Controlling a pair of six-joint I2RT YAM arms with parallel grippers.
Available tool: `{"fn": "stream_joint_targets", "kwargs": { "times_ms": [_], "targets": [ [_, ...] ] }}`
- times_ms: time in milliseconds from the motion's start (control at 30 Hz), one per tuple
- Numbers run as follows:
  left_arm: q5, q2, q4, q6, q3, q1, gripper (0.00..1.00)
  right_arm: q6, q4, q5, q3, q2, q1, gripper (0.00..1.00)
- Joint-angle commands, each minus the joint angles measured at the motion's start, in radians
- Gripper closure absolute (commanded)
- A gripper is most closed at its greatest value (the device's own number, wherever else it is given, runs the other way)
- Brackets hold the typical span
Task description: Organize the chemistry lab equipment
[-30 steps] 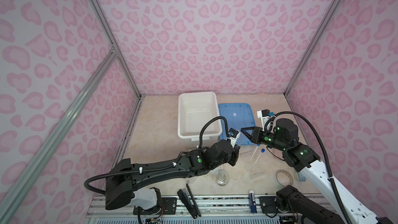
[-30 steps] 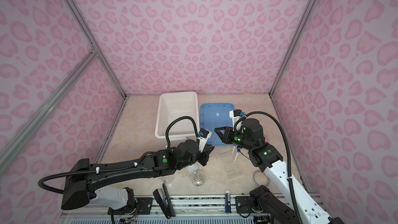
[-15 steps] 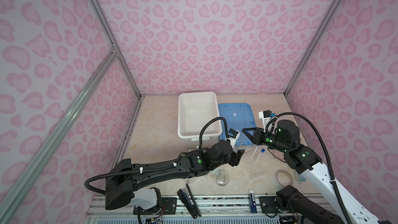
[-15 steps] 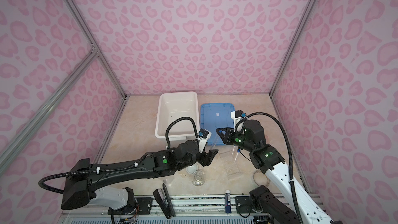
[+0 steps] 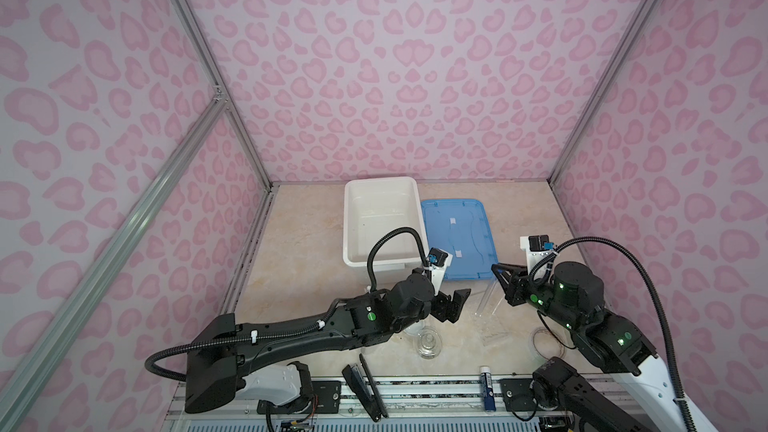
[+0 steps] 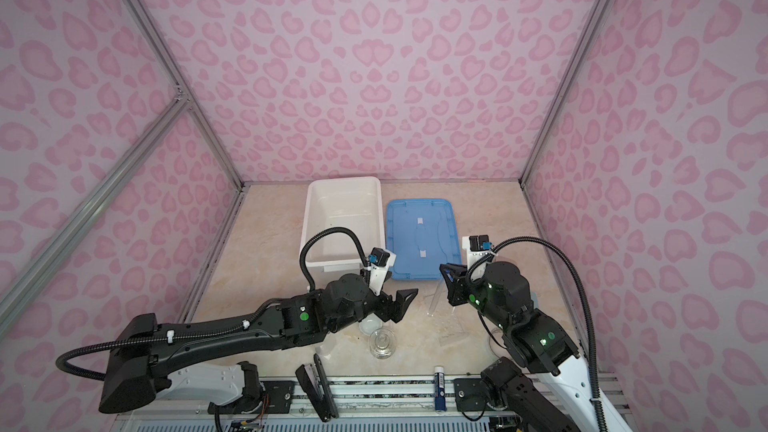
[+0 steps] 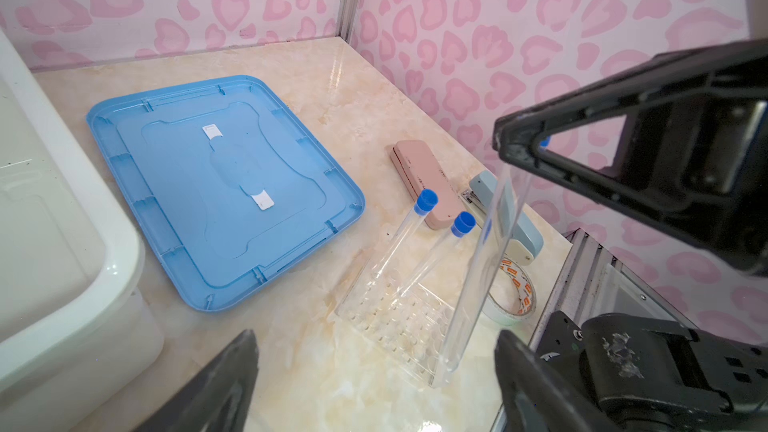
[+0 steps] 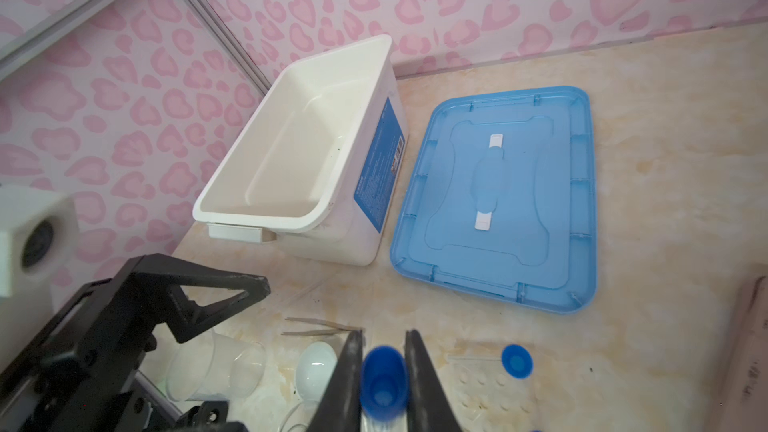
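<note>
My right gripper (image 8: pixel 383 336) is shut on a blue-capped clear tube (image 7: pixel 482 251) just under its cap (image 8: pixel 382 384). The tube hangs tilted, its lower end at the near edge of the clear rack (image 7: pixel 395 317). Two more blue-capped tubes (image 7: pixel 399 238) lean in that rack. In both top views my left gripper (image 5: pixel 461 305) (image 6: pixel 401 305) stands open and empty just left of the rack, apart from the tube. A small glass flask (image 5: pixel 428 342) and a white domed piece (image 8: pixel 316 367) sit below the left gripper, with the metal tweezers (image 8: pixel 320 326) and a clear jar (image 8: pixel 216 367) close by.
An empty white bin (image 5: pixel 345 226) stands at the back with its blue lid (image 5: pixel 455 238) flat beside it. A pink case (image 7: pixel 424 180), a grey stapler (image 7: pixel 507 218) and a tape roll (image 7: pixel 515 297) lie right of the rack. A black stapler (image 5: pixel 365 388) and a blue-and-white stick (image 5: pixel 487 388) rest on the front rail.
My left gripper, shut a second ago beside the tube, has opened wide and drawn back slightly. The right gripper stays shut on the tube and has moved to the right.
</note>
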Motion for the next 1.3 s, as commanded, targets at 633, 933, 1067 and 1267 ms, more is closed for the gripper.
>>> {"fn": "stream_joint_targets", "kwargs": {
  "times_ms": [633,933,1067,1267],
  "targets": [
    [0.048,0.095,0.079,-0.035,0.028,-0.009,0.15,0.078,0.013,0.48,-0.284,-0.345,0.026,0.84],
    [0.037,0.097,0.076,-0.043,0.024,-0.009,0.15,0.095,0.021,0.51,-0.331,-0.36,0.045,0.84],
    [0.028,0.097,0.079,-0.044,0.017,-0.009,0.15,0.125,-0.006,0.553,-0.333,-0.344,0.102,0.84],
    [0.034,0.105,0.078,-0.04,0.027,-0.009,0.15,0.164,-0.023,0.652,-0.341,-0.337,0.186,0.85]
  ]
}}
